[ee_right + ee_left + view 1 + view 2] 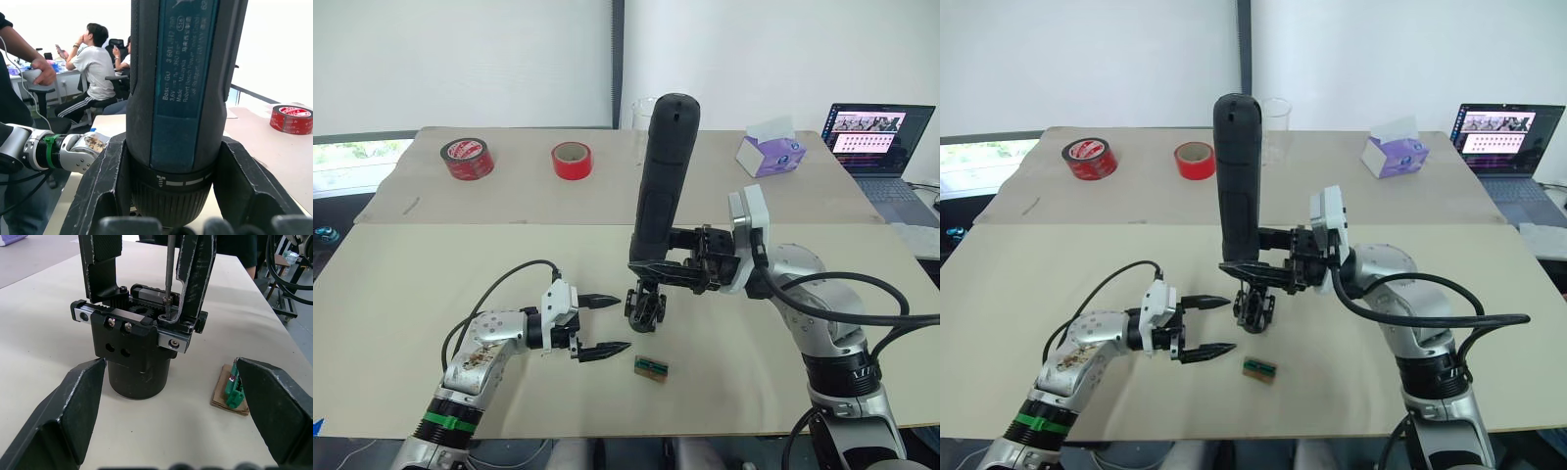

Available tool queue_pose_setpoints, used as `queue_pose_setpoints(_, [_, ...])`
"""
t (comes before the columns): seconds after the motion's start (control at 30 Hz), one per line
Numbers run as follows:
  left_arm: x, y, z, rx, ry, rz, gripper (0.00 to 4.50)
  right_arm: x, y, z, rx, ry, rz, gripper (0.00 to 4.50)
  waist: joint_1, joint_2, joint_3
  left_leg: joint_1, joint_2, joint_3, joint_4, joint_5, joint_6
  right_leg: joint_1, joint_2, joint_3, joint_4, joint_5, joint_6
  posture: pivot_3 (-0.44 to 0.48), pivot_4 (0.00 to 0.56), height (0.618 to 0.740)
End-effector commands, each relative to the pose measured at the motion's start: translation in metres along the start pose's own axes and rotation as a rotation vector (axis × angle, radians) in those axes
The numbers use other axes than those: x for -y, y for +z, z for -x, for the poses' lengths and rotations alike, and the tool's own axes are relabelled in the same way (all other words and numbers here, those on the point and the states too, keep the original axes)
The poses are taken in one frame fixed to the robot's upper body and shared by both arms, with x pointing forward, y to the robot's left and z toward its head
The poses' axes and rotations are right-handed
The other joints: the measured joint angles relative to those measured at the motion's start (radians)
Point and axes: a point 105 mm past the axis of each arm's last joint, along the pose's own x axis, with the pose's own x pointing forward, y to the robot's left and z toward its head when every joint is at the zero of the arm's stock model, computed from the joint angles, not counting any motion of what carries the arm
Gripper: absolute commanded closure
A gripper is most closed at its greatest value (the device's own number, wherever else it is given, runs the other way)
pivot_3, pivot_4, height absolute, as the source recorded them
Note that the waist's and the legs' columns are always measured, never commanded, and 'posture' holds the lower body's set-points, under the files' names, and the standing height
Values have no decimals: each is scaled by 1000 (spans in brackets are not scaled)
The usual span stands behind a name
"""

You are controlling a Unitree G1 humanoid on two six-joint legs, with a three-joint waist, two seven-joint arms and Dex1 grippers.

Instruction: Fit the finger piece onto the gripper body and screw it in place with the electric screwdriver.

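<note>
The electric screwdriver (666, 176) stands upright, and my right gripper (658, 266) is shut on its lower barrel; its fingers (105, 186) clamp both sides of it. Its thin bit (168, 269) points down into the gripper body (646, 305), a black block on a round base standing on the table. In the left wrist view two black fingers stand on the body. The bit tip rests on a screw at the foot of the finger piece (195, 274). My left gripper (619, 321) is open just left of the body, with its fingers (73, 406) on either side and not touching it.
A small green-and-brown block (651, 367) lies just in front of the body. At the back of the table are two red tape rolls (467, 159) (572, 160), a clear cup (641, 116), a tissue box (771, 154) and a laptop (878, 137). People (95, 63) sit beyond the table.
</note>
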Motion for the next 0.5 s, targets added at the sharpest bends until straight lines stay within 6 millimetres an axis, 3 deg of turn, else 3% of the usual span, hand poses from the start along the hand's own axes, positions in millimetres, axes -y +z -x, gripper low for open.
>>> queue_pose_setpoints(0.03, [2,10,-4,30,-11,-48,0,-3,16,-1,39,16,75,2584,0,0,0,0,0,0,0,0,0,0,0,0,0,0,0,0,150,740])
queue_pose_setpoints(0.5, [0,12,-9,40,-8,-58,0,-2,16,1,30,7,72,2584,0,0,0,0,0,0,0,0,0,0,0,0,0,0,0,0,150,740])
